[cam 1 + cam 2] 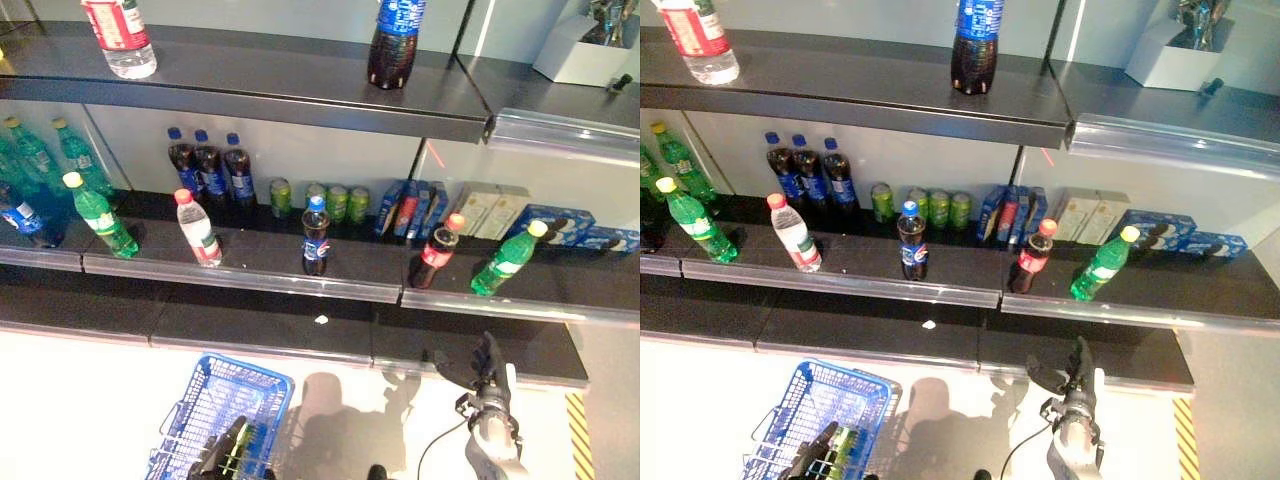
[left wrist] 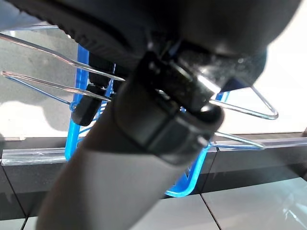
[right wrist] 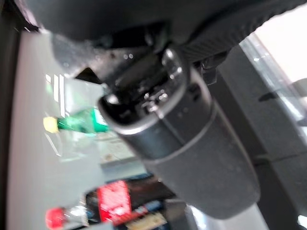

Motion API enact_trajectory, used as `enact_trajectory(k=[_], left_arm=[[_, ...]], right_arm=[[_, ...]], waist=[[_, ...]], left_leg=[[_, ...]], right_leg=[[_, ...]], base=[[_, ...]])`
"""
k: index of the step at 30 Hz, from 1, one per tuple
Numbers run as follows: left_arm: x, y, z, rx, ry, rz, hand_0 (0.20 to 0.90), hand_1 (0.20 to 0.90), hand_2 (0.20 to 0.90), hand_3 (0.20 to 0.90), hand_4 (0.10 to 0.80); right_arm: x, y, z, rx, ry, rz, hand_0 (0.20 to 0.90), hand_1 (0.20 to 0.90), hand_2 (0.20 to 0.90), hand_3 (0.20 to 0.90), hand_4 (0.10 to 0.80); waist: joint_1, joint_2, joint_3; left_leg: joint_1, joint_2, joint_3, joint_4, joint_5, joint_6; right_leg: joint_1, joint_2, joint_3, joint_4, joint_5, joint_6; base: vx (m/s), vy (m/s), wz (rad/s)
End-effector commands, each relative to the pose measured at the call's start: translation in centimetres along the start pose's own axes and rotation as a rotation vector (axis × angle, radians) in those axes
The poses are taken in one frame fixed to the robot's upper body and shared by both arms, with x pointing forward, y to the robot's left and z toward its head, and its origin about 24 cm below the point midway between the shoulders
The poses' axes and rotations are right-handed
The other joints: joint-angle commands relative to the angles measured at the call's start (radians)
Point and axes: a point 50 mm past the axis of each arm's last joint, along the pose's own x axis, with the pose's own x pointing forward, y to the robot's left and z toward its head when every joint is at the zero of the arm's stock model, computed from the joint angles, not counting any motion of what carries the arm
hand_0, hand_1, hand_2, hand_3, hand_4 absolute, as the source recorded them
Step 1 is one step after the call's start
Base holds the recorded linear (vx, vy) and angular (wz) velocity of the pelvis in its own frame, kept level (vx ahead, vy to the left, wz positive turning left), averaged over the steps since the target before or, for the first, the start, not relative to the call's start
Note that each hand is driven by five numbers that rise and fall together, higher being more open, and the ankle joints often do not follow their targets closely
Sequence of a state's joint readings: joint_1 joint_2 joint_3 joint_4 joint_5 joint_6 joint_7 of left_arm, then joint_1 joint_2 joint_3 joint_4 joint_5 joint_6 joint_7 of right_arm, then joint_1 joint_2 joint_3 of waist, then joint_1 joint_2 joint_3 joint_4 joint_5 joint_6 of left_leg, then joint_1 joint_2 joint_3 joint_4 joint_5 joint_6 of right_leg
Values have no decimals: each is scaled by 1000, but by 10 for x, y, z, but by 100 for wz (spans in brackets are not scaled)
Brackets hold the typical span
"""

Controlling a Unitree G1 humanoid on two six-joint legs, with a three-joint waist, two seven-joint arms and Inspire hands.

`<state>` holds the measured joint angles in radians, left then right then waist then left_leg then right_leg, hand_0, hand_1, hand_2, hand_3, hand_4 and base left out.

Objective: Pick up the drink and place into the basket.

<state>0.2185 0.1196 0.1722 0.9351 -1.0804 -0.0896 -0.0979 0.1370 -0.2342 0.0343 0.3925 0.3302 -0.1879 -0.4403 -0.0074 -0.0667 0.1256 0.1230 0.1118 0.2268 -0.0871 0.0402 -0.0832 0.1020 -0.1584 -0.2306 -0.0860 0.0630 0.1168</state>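
My left hand (image 1: 222,452) is shut on the thin wire handles (image 2: 48,86) of the blue basket (image 1: 215,400), which hangs low at the front left. Something green, seemingly a drink (image 1: 845,445), shows inside the basket beside the hand. My right hand (image 1: 488,372) is open and empty, held up in front of the lower shelf edge at the right. On the middle shelf above it stand a green bottle (image 1: 510,258) and a red-labelled cola bottle (image 1: 437,250); both also show in the right wrist view, the green bottle (image 3: 79,122) above the cola bottle (image 3: 110,201).
The middle shelf (image 1: 250,275) also holds a blue-labelled cola bottle (image 1: 316,235), a water bottle (image 1: 200,228), a green bottle (image 1: 100,215), green cans (image 1: 335,200), dark bottles (image 1: 210,165) and boxes (image 1: 560,225). The top shelf holds two bottles (image 1: 395,40).
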Motion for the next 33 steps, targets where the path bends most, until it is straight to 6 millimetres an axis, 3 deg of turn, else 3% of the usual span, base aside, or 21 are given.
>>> enact_trajectory(k=[1, 9, 15, 22, 27, 33], left_arm=[[0, -12, 4, 10, -55, -120, 300, 300, 300, 200, 100], [-1, -6, 2, 59, -29, -105, 300, 300, 300, 200, 100], [1, -10, 4, 100, -13, -115, 300, 300, 300, 200, 100], [8, -45, 3, 97, -11, -223, 300, 300, 300, 200, 100], [10, -64, 4, 107, -18, -292, 300, 300, 300, 200, 100], [12, -87, 8, 87, -31, -381, 300, 300, 300, 200, 100]], right_arm=[[15, -18, 93, 84, -420, -83, 900, 900, 900, 900, 800], [11, -34, 150, 156, -658, -129, 900, 900, 900, 900, 800], [15, -38, 177, 227, -756, -192, 900, 900, 900, 900, 800], [21, -35, 229, 276, -912, -261, 900, 900, 900, 900, 800], [20, -34, 253, 313, -986, -288, 900, 900, 900, 900, 800], [16, -35, 289, 323, -1092, -296, 900, 900, 900, 900, 800]], waist=[[5, 28, -19], [14, 32, -16], [27, 47, 13], [19, 81, 120], [13, 95, 190], [8, 147, 256]], left_leg=[[22, 76, -15, 0, -33, -18], [21, 74, -24, 16, -41, -15], [-37, 71, -52, 108, -59, -12], [-175, 65, -88, 223, -66, -19], [-252, 56, -106, 298, -79, -20], [-332, 40, -130, 342, -51, -22]], right_leg=[[-14, -96, -11, 7, 42, 69], [-20, -94, -16, 36, 21, 63], [-71, -78, -9, 136, -32, 31], [-191, -80, 11, 220, -48, 2], [-257, -90, 18, 276, -58, -10], [-344, -97, 23, 338, -69, -26]], base=[[43, -2, -13], [64, -22, -3], [39, -44, -1], [-120, -33, -2], [-109, -24, -6], [-105, 16, -3]])
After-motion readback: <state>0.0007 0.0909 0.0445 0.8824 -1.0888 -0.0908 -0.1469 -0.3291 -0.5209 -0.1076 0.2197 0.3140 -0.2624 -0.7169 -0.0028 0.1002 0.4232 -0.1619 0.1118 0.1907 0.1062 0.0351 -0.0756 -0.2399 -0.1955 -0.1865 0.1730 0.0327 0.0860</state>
